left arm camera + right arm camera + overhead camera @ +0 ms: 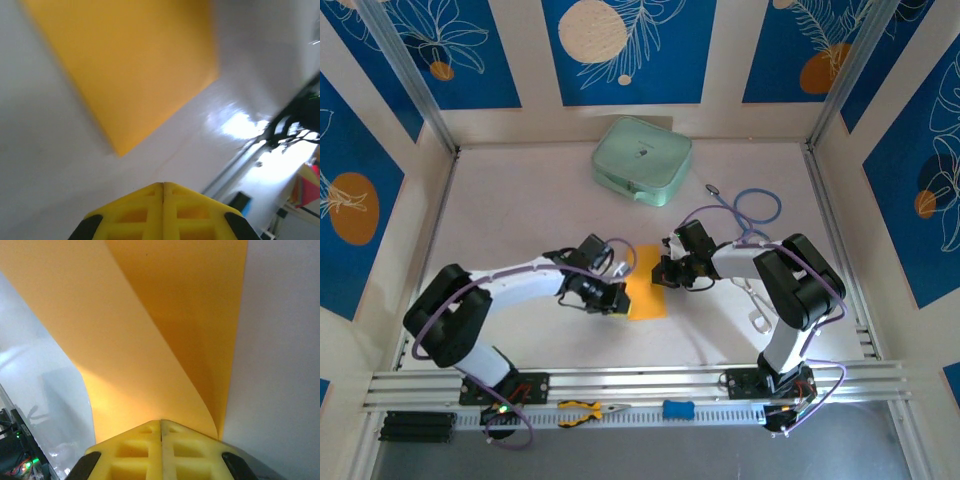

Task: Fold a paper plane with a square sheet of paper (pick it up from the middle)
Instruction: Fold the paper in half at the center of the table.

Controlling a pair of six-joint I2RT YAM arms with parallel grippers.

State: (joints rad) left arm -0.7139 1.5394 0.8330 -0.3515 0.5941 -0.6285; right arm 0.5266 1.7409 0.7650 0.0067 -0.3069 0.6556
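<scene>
Orange square sheet of paper (pixel 647 297) at middle of desk (pixel 520 200). Right pincer (pixel 161 421) clamped on its edge, sheet curled over, apparently for first fold. Left pincer (pixel 163 185) closed, empty, just left of sheet, likely ready to pin it.

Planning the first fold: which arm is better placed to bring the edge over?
Probably right: the right gripper is shut on the square sheet of paper, its edge lifted and curling. The left gripper is shut on nothing, short of the sheet.
</scene>
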